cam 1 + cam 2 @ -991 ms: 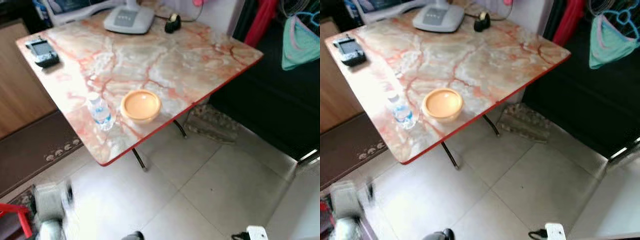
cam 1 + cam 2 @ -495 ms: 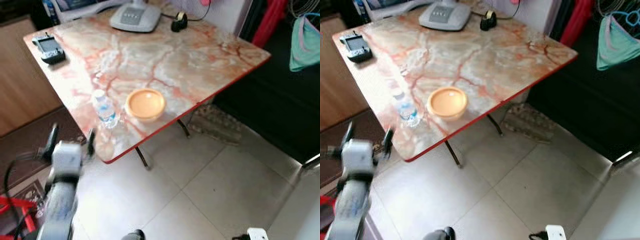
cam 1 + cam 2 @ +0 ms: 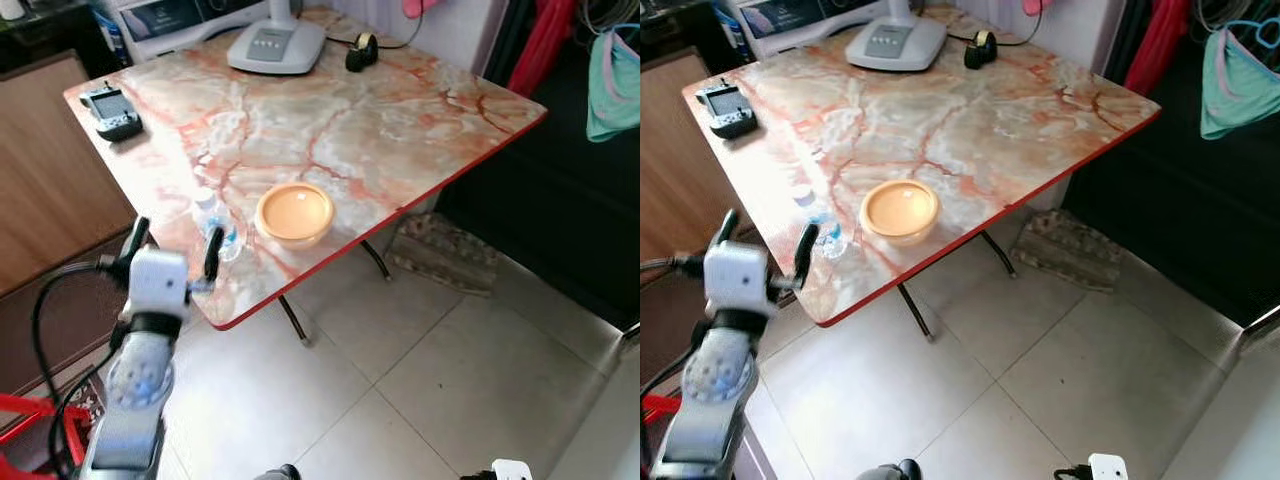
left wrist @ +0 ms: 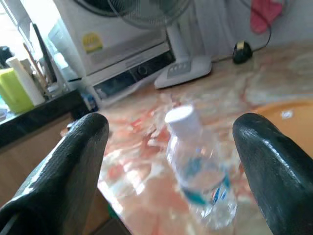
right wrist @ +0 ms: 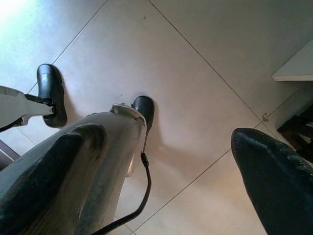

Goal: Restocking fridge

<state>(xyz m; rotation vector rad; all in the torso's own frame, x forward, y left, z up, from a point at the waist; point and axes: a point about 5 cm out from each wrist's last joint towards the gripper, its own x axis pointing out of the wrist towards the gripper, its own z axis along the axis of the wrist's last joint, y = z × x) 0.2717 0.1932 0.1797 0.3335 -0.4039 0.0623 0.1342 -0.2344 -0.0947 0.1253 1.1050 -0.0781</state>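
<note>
My left gripper (image 3: 172,247) is hovering at the near left corner of the marble-patterned table (image 3: 400,130), its two black fingers (image 3: 212,250) spread wide apart and gripping nothing. Through the left wrist camera I am seeing the small water bottle (image 4: 198,181) framed between the two fingertips, not touching either one (the white cap sits nearly centred in the gap). The bottle is standing upright near the table's front edge, just beyond the gripper, with a blue label around its clear body.

Just to the right of the bottle I am looking at an orange bowl (image 3: 294,212), standing apart from it and close to the red-trimmed edge. Further back on the left a dark handheld device (image 3: 112,110) is lying flat on the tabletop. At the far side a white fan base (image 3: 276,45) is resting on the table, and a black tape dispenser (image 3: 359,52) is sitting just to its right.

To the right of the table, a teal garment (image 3: 612,85) is hanging against a dark background.

My right gripper (image 5: 166,181) is hanging idle and pointing at the tiled floor (image 5: 205,63), fingers held apart and empty (the robot's black feet are showing below).
</note>
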